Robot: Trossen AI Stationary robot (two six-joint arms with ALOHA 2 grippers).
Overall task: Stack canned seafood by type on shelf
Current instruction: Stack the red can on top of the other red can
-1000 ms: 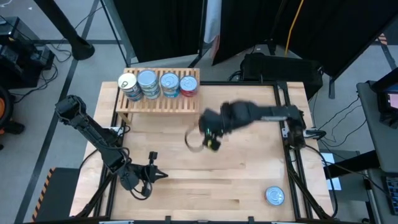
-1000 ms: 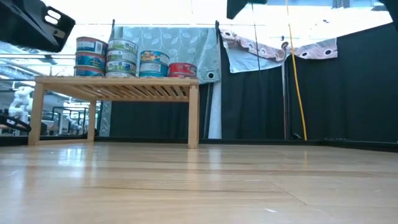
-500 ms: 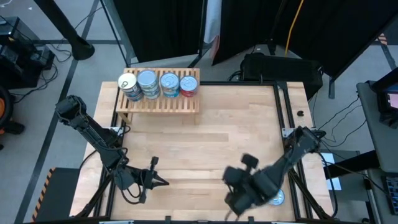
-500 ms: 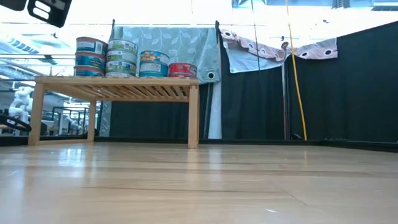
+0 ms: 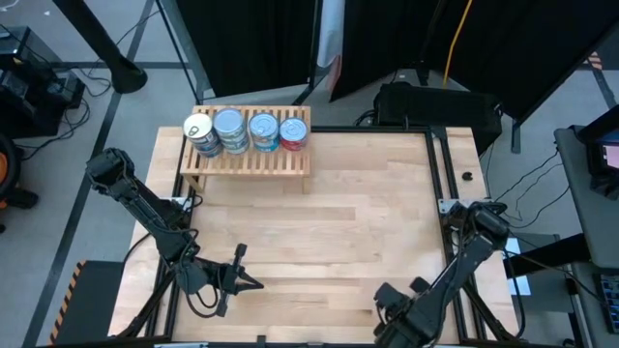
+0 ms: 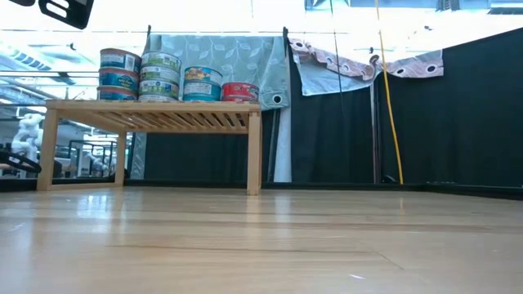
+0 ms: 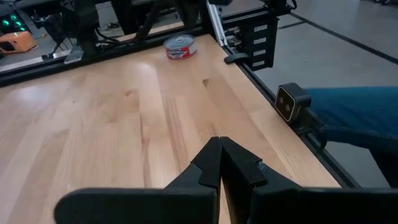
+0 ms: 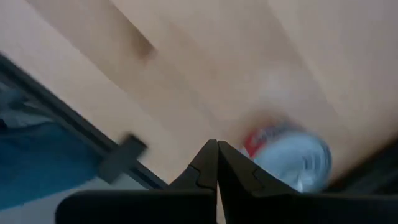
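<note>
Table (image 5: 319,222): right arm (image 5: 455,280) hides loose tin (image 8: 292,155) overhead.

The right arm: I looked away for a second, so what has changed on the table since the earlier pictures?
The right gripper, jaws shut and empty, swung from mid-table near the shelf back to the near right edge, where it now covers the loose red-labelled can seen from above. The left gripper shifted slightly at the near left, jaws shut. The stacked cans stayed put.
</note>
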